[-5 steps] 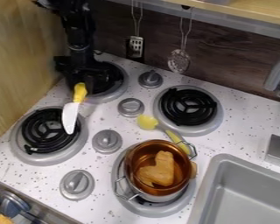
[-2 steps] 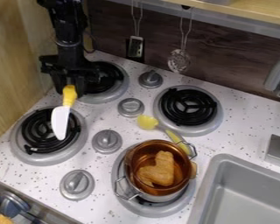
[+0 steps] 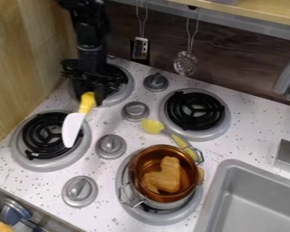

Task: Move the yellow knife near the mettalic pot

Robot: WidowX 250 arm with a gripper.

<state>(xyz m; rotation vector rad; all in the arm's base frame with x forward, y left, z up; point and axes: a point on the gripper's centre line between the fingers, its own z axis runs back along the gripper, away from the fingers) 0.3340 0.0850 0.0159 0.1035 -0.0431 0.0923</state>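
Note:
The gripper hangs at the upper left, in front of the back left burner, shut on the yellow handle of the knife. The knife's white blade points down and slightly left, over the right part of the front left burner. At the lower centre the metallic pot, copper-coloured inside, stands on the front right burner with a brown food piece in it.
A yellow and grey utensil lies behind the pot, reaching its rear handle. Grey knobs stand between the burners. The sink is at lower right; a wooden wall rises at left.
The gripper and knife first moved left and slightly toward the front, then back right. The knife has stayed in the gripper. The pot and utensil have not moved.

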